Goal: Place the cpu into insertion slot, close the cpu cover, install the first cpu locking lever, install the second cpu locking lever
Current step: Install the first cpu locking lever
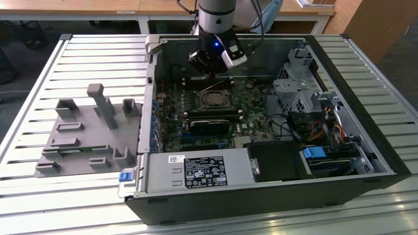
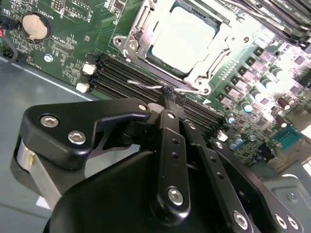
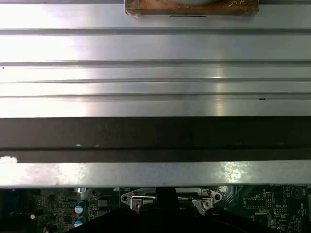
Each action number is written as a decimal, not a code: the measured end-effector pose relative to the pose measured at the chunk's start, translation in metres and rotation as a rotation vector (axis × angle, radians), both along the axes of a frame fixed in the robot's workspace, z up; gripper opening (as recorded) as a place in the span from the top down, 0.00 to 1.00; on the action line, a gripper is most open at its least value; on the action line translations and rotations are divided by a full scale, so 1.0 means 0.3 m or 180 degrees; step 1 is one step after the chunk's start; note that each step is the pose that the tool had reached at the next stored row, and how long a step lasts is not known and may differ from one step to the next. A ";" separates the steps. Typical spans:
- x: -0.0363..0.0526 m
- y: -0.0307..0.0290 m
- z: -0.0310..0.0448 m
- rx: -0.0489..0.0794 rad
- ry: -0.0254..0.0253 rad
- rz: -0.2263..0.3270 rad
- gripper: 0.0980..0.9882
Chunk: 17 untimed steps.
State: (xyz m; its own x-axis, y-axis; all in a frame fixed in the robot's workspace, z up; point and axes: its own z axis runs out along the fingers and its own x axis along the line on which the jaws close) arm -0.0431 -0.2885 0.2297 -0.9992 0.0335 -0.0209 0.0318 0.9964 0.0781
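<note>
The cpu (image 2: pixel 182 36) lies flat in the insertion slot (image 2: pixel 206 80), its pale metal top facing up. The silver cpu cover (image 2: pixel 138 39) lies down around it as a frame. A thin wire locking lever (image 2: pixel 143 83) runs along the socket's edge beside the memory slots. My gripper (image 2: pixel 168 92) is shut, and its black tips rest against that wire; the wire is not pinched. In the exterior view the gripper (image 1: pixel 210 74) hangs just behind the cpu (image 1: pixel 214 101) inside the open case. The first wrist view has the gripper (image 3: pixel 166 193) over the socket's silver edge (image 3: pixel 136 198).
Long black memory slots (image 2: pixel 121 75) run close under the fingers, and a coin battery (image 2: pixel 35 26) sits farther along the board. The power supply (image 1: pixel 196 172) fills the case's near side, with drive cages (image 1: pixel 297 90) at the exterior view's right. A grey fixture (image 1: pixel 85 132) lies outside on the slatted table.
</note>
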 end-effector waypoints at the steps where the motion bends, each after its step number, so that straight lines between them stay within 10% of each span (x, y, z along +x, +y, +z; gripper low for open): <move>1: 0.002 0.000 -0.001 -0.0001 0.0000 0.0000 0.99; 17: 0.041 0.015 -0.022 -0.0006 0.0000 0.0000 0.99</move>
State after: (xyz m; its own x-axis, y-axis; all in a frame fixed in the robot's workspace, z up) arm -0.0307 -0.2841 0.2232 -0.9992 0.0335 -0.0211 0.0318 0.9966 0.0761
